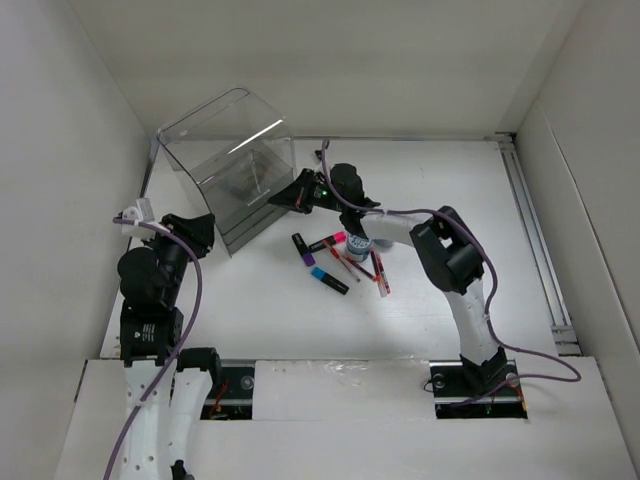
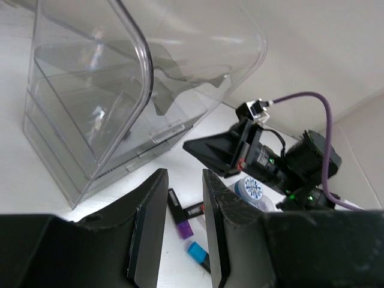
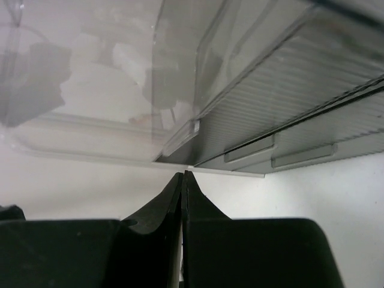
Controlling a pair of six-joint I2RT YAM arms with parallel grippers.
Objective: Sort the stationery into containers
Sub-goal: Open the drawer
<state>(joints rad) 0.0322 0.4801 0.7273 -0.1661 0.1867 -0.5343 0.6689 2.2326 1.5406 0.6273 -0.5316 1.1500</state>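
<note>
The clear organizer (image 1: 225,160) stands at the back left with its tall lid raised; it also shows in the left wrist view (image 2: 90,90) and the right wrist view (image 3: 270,120). The stationery lies in a heap mid-table: a purple-capped marker (image 1: 300,247), a blue-capped marker (image 1: 328,279), a pink-capped marker (image 1: 328,241), red pens (image 1: 380,272) and a blue-white roll (image 1: 357,244). My right gripper (image 1: 283,200) is shut and empty, its tips (image 3: 183,175) just off the organizer's drawer base. My left gripper (image 1: 200,228) is open and empty (image 2: 183,175) by the organizer's near-left corner.
White walls close in the table on the left, back and right. A metal rail (image 1: 535,230) runs along the right side. The purple marker (image 2: 178,215), blue marker (image 2: 196,252) and roll (image 2: 251,188) lie beyond my left fingers, with the right gripper (image 2: 213,150) above them.
</note>
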